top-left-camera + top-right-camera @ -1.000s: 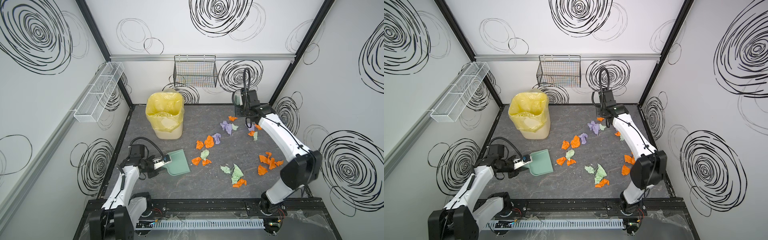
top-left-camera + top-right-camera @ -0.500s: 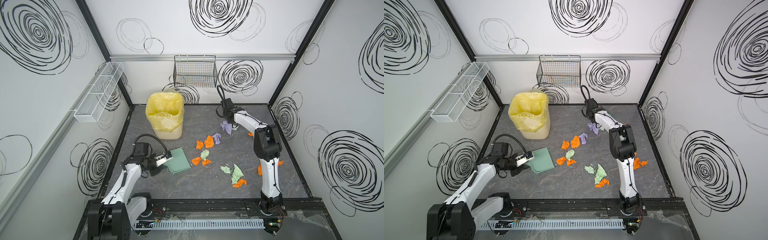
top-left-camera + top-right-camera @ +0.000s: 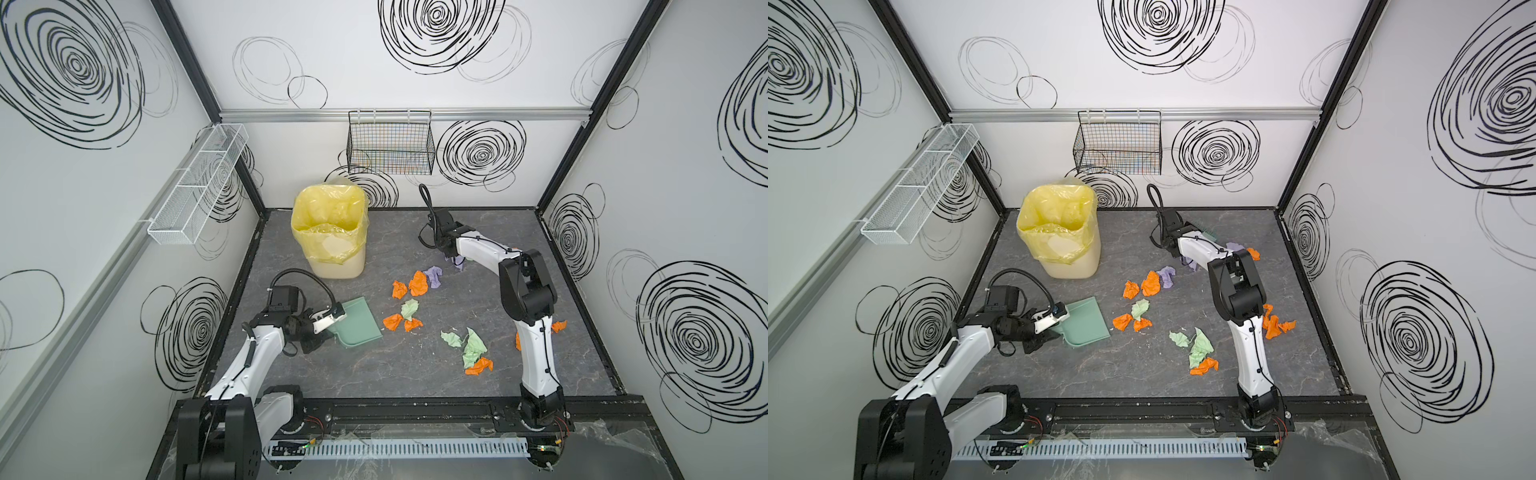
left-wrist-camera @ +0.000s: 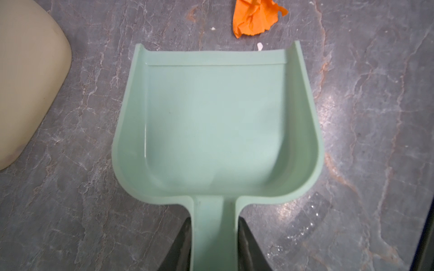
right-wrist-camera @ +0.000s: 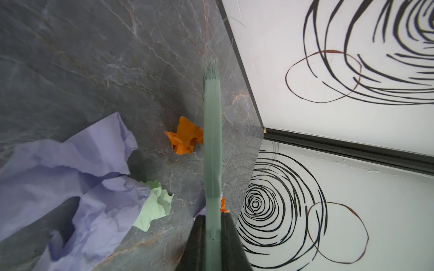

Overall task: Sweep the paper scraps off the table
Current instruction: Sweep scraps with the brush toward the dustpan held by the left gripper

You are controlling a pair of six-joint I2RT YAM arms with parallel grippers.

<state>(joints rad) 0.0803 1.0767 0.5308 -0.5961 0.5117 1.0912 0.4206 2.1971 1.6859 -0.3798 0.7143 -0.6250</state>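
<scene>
Lots of paper scraps [image 3: 418, 283] lie on the table [image 3: 374, 382], orange, pale green and lilac, mostly in the middle and on the right. None are in the dustpan [image 4: 216, 117] yet. The left gripper [image 4: 213, 237] pinches the dustpan's thin handle from both sides, jaws narrow and tight on it. The pan lies flat with its open lip facing the scraps, and one orange scrap [image 4: 256, 18] sits just past the lip. I think it waits there like a goal for paper to be pushed into.

The right gripper [image 5: 212, 225] squeezes a green hand brush [image 5: 212, 140], jaws pressed on its handle. The bristles [image 5: 211, 70] reach far back near the wall [image 5: 328, 70], beyond a lilac scrap [image 5: 70, 176], likely so the brush can drag paper toward the pan. The bin [image 3: 336, 266] with the yellow bag [image 3: 328, 208] stands near the pan, handy for tipping.
</scene>
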